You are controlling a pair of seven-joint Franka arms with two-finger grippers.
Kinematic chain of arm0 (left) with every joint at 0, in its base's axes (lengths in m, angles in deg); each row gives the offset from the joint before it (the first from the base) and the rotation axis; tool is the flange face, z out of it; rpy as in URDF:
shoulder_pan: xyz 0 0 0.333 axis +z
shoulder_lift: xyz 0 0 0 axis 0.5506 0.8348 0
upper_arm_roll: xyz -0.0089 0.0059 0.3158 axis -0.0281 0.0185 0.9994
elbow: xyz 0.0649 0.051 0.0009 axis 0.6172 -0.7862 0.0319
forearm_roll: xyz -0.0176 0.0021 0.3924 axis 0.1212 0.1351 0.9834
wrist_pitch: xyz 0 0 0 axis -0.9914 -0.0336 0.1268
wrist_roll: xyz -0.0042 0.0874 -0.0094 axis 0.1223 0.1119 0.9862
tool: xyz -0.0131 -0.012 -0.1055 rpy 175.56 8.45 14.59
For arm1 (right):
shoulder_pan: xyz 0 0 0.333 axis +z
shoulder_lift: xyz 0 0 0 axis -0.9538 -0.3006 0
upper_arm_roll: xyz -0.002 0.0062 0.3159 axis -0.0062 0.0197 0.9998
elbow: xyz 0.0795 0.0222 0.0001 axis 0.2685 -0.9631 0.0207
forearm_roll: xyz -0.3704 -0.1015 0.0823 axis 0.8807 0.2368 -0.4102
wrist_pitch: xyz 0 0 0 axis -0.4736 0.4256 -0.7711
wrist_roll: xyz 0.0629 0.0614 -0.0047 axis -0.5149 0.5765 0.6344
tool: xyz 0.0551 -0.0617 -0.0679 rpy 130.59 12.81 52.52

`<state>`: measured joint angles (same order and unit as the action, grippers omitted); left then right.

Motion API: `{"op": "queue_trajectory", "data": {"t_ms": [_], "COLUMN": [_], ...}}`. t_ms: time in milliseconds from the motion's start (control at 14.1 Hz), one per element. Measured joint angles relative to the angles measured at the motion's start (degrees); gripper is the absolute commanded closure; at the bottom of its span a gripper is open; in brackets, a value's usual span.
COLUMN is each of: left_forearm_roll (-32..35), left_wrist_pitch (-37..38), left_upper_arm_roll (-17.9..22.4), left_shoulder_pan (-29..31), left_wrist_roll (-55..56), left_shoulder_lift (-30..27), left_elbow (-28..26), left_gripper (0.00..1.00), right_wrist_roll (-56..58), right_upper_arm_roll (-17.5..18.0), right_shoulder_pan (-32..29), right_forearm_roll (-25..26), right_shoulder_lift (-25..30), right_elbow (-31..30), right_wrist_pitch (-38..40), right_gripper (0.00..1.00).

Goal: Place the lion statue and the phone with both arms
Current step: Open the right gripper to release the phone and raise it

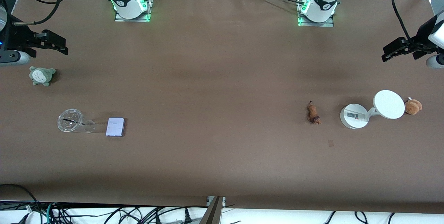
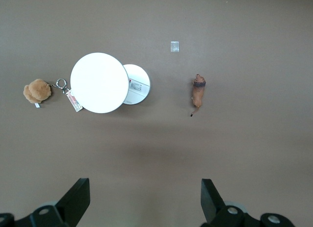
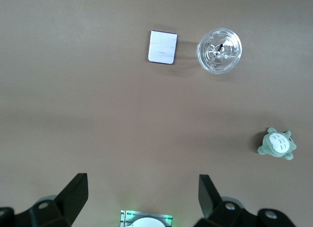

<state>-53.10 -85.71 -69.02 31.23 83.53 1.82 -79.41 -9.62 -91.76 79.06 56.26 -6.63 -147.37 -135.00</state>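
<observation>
The lion statue [image 1: 313,113] is a small reddish-brown figurine lying on the brown table toward the left arm's end; it also shows in the left wrist view [image 2: 198,92]. The phone [image 1: 115,127], a flat pale lavender rectangle, lies toward the right arm's end and shows in the right wrist view [image 3: 162,47]. My left gripper [image 1: 385,54] [image 2: 144,202] is open and empty, high over the table's edge at its own end. My right gripper [image 1: 62,45] [image 3: 143,200] is open and empty, high over its own end.
A clear lidded cup [image 1: 71,121] [image 3: 219,50] stands beside the phone. A grey-green plush [image 1: 41,75] lies farther from the camera. A white stand with a disc [image 1: 389,104] [image 2: 99,82] and a tan plush [image 1: 412,106] sit beside the lion. A small tape mark [image 1: 330,143] is on the table.
</observation>
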Motion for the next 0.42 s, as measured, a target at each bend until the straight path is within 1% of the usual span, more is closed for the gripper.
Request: {"op": "queue_trajectory", "data": {"t_ms": [425], "left_forearm_roll": [0.0], "left_wrist_pitch": [-0.3], "left_upper_arm_roll": [0.0], "left_shoulder_pan": [0.0], "left_wrist_roll": [0.0], "left_shoulder_lift": [0.0], "left_elbow": [0.1], "left_gripper": [0.00], "right_wrist_roll": [0.1], "right_upper_arm_roll": [0.5], "right_shoulder_pan": [0.0], "right_forearm_roll": [0.0], "right_shoulder_lift": [-0.5], "right_elbow": [0.0], "right_wrist_pitch": [-0.2], "right_gripper": [0.00]}}
